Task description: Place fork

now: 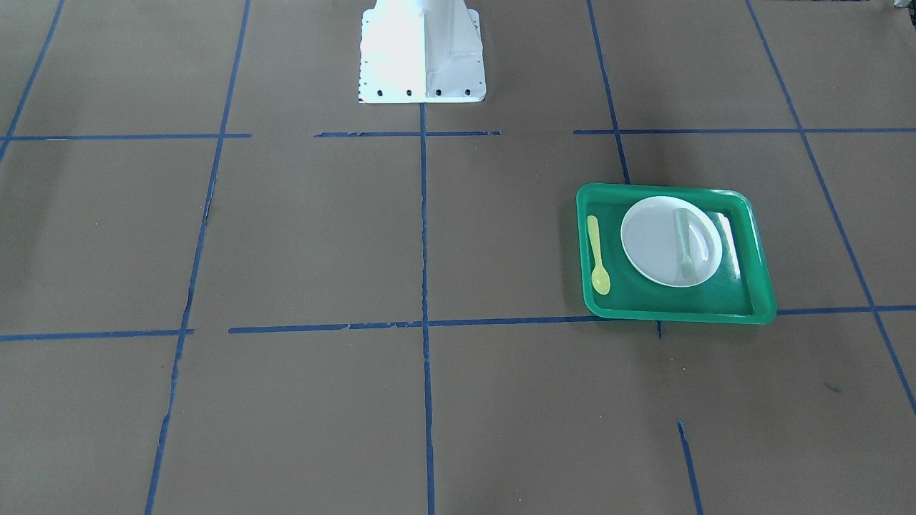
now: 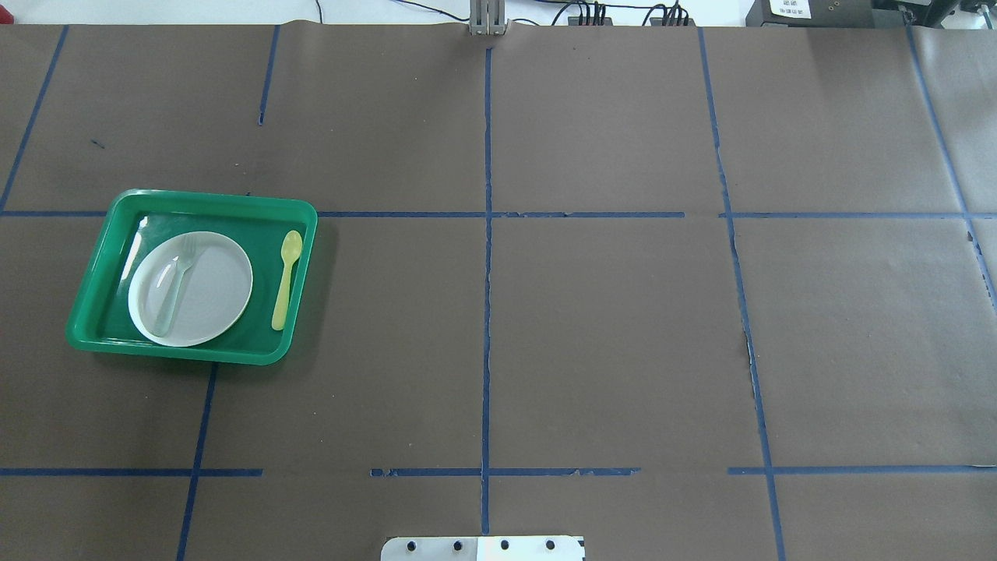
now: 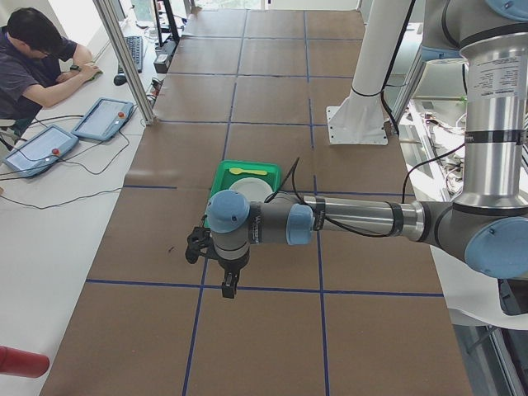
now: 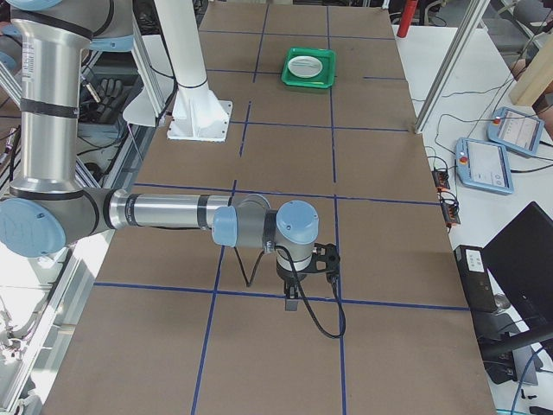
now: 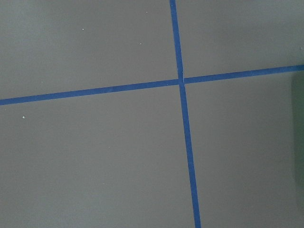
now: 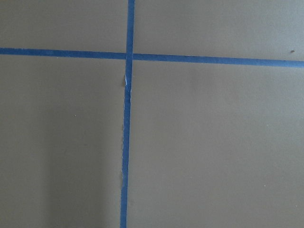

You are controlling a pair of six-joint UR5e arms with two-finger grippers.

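While the fork (image 2: 173, 287) lies on the left of the plate (image 2: 218, 292), spoon (image 2: 285, 279) to the right, the job looks unstarted. Next the left claw (image 3: 227, 289) must reach the fork (I cannot tell if it or the right claw (image 4: 292, 303) is apart or together).

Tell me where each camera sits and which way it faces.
Front-facing: across the table, facing the robot; its base shows.
Overhead: behind the robot, looking forward; base edge only.
Left side: table's left end; shows the left gripper.
Right side: opposite end; shows the right gripper.
Left wrist: down at a tape cross; no robot.
Right wrist: the same, another cross.
Front-facing and overhead share the fork on the plate.
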